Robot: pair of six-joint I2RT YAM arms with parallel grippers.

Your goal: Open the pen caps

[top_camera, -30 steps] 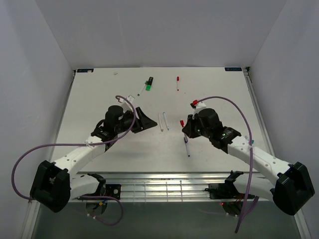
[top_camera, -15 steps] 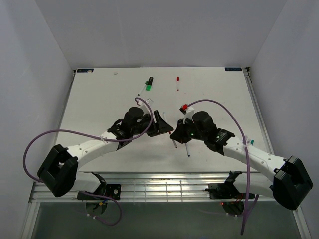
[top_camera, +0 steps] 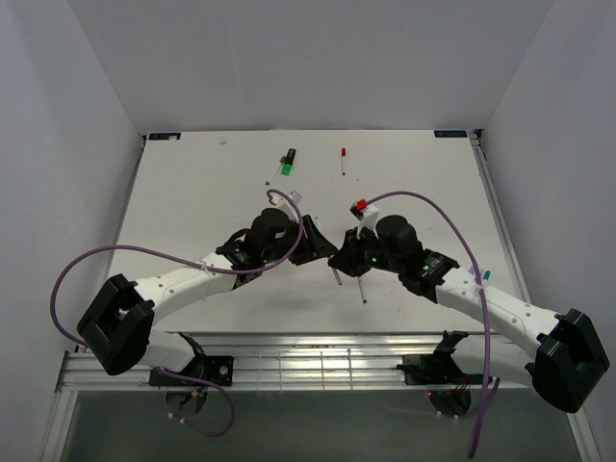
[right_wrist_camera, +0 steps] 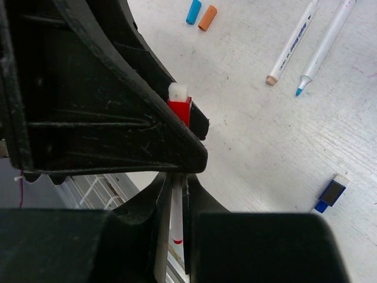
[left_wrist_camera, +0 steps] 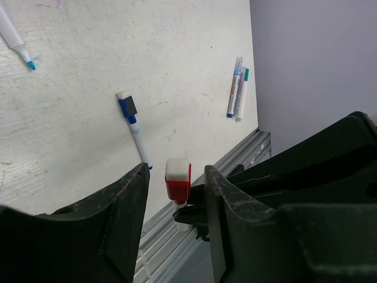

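My right gripper [right_wrist_camera: 177, 180] is shut on a thin white pen [right_wrist_camera: 177, 213] and holds it at a slant. Its red cap [left_wrist_camera: 178, 181] with a white end stands between the two fingers of my left gripper [left_wrist_camera: 177, 171]. Those fingers are open, with a gap showing on each side of the cap. In the top view the left gripper [top_camera: 318, 248] and the right gripper [top_camera: 339, 262] meet at the table's middle. A loose blue cap [right_wrist_camera: 193, 12] and an orange cap [right_wrist_camera: 207, 17] lie side by side on the table.
Two uncapped white pens [right_wrist_camera: 291, 47] lie near the loose caps. A blue-capped pen [left_wrist_camera: 132, 121] lies close under the grippers. Two more pens [left_wrist_camera: 237, 94] rest near the right wall. A green-capped black marker [top_camera: 288, 161] and a red-tipped pen [top_camera: 343, 161] lie at the back.
Both arms have swung inward to the table's middle. My left gripper has come round the red cap of the pen held by the right gripper, and its fingers have narrowed a little.
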